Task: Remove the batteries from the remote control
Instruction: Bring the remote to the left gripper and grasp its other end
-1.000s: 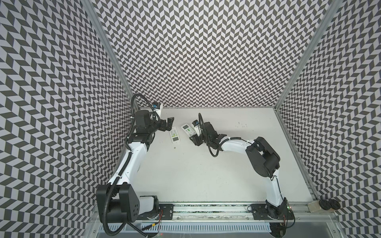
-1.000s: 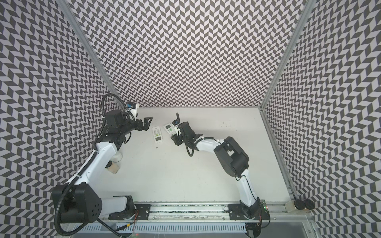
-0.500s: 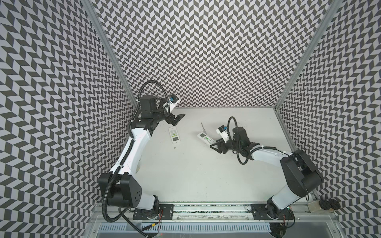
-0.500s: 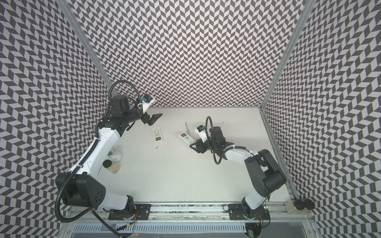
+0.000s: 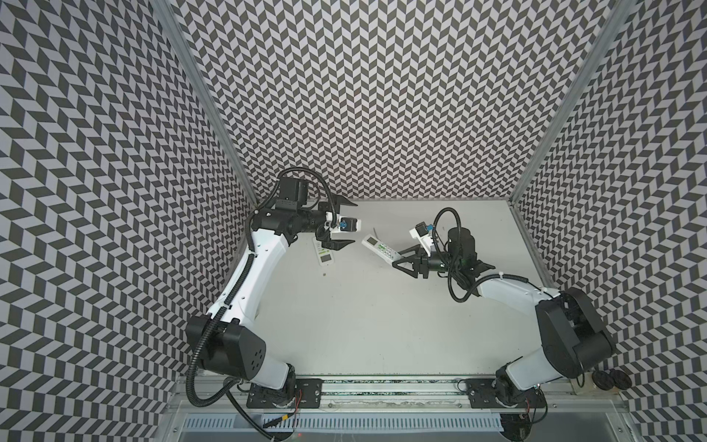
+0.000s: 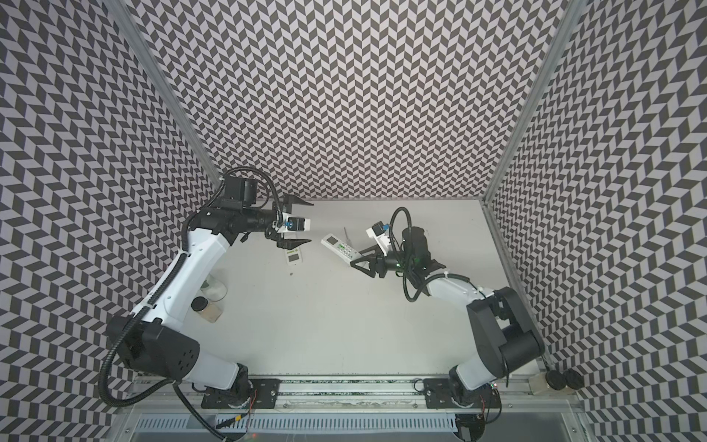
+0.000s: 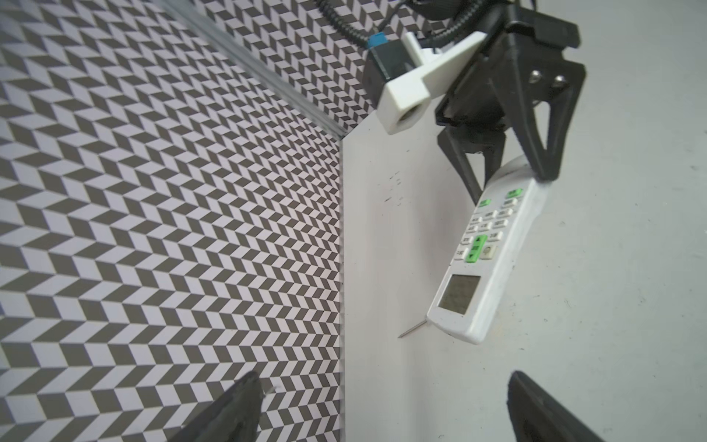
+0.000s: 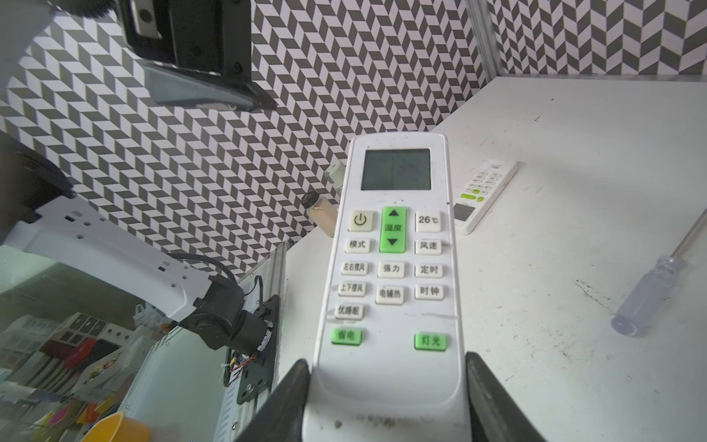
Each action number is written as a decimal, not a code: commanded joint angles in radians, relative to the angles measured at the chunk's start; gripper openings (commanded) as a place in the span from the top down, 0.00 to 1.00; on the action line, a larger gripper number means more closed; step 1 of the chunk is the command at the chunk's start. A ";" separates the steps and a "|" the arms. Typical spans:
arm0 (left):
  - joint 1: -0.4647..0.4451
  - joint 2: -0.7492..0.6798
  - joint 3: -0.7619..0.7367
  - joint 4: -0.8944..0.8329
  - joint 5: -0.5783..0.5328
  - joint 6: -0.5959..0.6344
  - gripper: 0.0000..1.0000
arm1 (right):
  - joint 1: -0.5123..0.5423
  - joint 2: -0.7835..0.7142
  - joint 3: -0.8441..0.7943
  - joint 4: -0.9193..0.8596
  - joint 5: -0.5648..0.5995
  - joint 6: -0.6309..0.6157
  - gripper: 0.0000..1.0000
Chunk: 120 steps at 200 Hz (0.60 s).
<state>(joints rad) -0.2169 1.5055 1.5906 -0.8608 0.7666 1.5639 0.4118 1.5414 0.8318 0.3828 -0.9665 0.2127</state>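
My right gripper (image 5: 396, 259) (image 6: 355, 260) (image 8: 386, 363) is shut on the lower end of a white remote control (image 5: 378, 246) (image 6: 339, 246) (image 7: 482, 260) (image 8: 394, 248). It has green buttons and is held above the table, button side up. My left gripper (image 5: 354, 224) (image 6: 310, 222) (image 7: 382, 382) hangs wide open and empty at the back left, facing the held remote's screen end. The batteries are hidden; the remote's back does not show.
A second white remote (image 5: 323, 254) (image 6: 294, 257) (image 8: 484, 195) lies on the table under the left gripper. A clear-handled screwdriver (image 8: 646, 294) (image 6: 346, 233) lies behind the held remote. A black-lidded jar (image 6: 208, 308) and a glass (image 6: 214, 289) stand by the left arm.
The right arm has carried the remote from beside the second remote out to the right and off the table. The left gripper has risen, turned and swung right to face it.
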 commanded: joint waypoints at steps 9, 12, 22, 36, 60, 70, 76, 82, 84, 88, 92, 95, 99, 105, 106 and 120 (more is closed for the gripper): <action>-0.009 0.001 0.000 -0.153 -0.023 0.307 0.00 | 0.005 -0.014 -0.014 0.169 -0.127 0.054 0.70; -0.010 0.000 -0.006 -0.148 -0.026 0.316 0.01 | 0.007 -0.011 -0.012 0.169 -0.136 0.057 0.71; -0.012 -0.001 -0.014 -0.138 -0.033 0.343 0.02 | 0.008 -0.002 -0.002 0.164 -0.161 0.061 0.72; -0.016 0.007 -0.011 -0.145 -0.032 0.390 0.04 | 0.017 0.000 -0.008 0.189 -0.188 0.068 0.72; -0.025 0.017 -0.015 -0.171 -0.053 0.540 0.08 | 0.043 0.013 -0.003 0.200 -0.232 0.064 0.73; -0.026 0.023 -0.007 -0.185 -0.039 0.584 0.10 | 0.052 0.020 0.011 0.178 -0.245 0.062 0.73; -0.027 0.031 0.008 -0.200 -0.017 0.593 0.12 | 0.056 0.017 0.015 0.170 -0.249 0.058 0.73; -0.027 0.039 0.024 -0.220 0.002 0.606 0.14 | 0.060 0.014 0.014 0.171 -0.252 0.054 0.73; -0.027 0.042 0.029 -0.229 0.010 0.614 0.15 | 0.061 0.013 0.013 0.173 -0.254 0.051 0.73; -0.026 0.047 0.038 -0.248 0.023 0.632 0.17 | 0.062 0.011 0.010 0.179 -0.254 0.050 0.73; -0.026 0.050 0.043 -0.265 0.032 0.652 0.18 | 0.063 0.010 0.008 0.185 -0.254 0.051 0.73; -0.026 0.051 0.046 -0.278 0.040 0.673 0.20 | 0.063 0.011 0.007 0.189 -0.255 0.053 0.73; -0.027 0.052 0.046 -0.289 0.051 0.693 0.21 | 0.063 0.013 0.007 0.194 -0.256 0.057 0.73; -0.028 0.051 0.045 -0.306 0.065 0.720 0.22 | 0.063 0.018 0.011 0.198 -0.257 0.065 0.73; -0.028 0.051 0.046 -0.308 0.067 0.725 0.22 | 0.063 0.018 0.012 0.198 -0.256 0.067 0.73; -0.032 0.050 0.049 -0.345 0.091 0.760 0.25 | 0.063 0.028 0.030 0.193 -0.264 0.090 0.73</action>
<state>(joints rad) -0.2390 1.5578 1.6066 -1.0679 0.7830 2.0136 0.4709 1.5509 0.8257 0.5064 -1.1877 0.2779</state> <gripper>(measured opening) 0.766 0.558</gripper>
